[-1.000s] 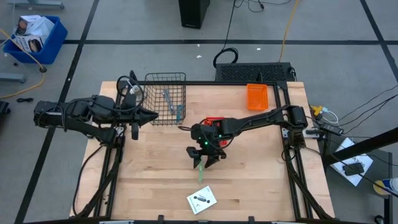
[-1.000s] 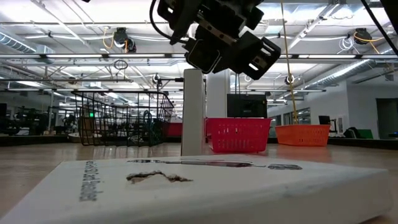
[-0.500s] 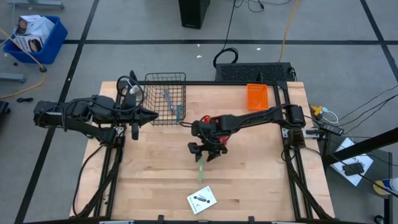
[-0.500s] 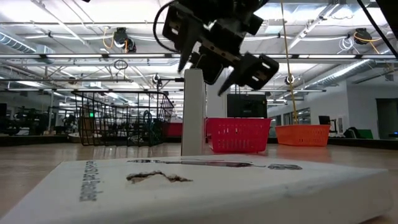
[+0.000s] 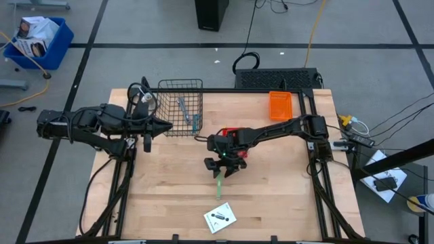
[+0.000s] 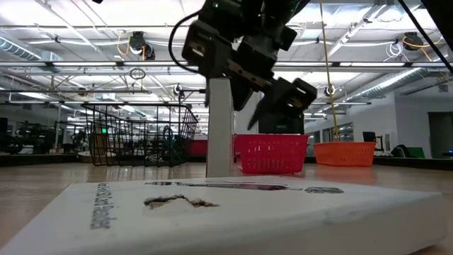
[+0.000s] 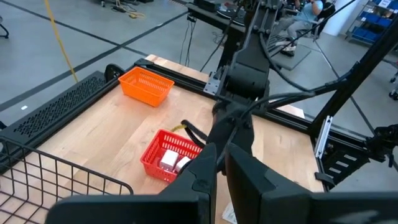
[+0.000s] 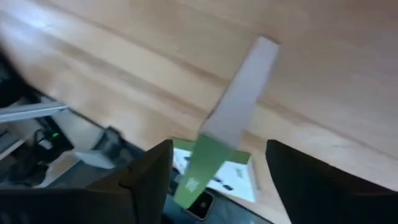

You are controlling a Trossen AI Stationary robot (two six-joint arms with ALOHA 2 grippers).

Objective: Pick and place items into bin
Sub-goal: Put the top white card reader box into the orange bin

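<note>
Over on the left, the left gripper (image 5: 165, 124) waits just beside the wire basket (image 5: 180, 107), fingers drawn together on nothing, by the look of its own wrist view. Inside that basket lie a grey tool (image 5: 182, 108) and a teal stick (image 5: 195, 122), so part of the job looks done. Moving to the middle of the table, the right gripper (image 5: 224, 167) hangs over a packet standing on its edge (image 5: 220, 186), green at one end and white at the other. Its fingers are spread apart with the packet in the gap between them, touching neither, as far as the blurred wrist view allows. So this reads as the approach to a pick: the grasp is not yet made. The next move calls for lowering squarely over the thin upright card and pinching it flat-on, since a nudge could tip it over. A little red basket (image 5: 232, 133) sits right behind the arm. Nearer the front edge, a flat white packet (image 5: 220, 217) lies waiting. Far right, an orange tray (image 5: 281, 105) sits by the table's back edge.
</note>
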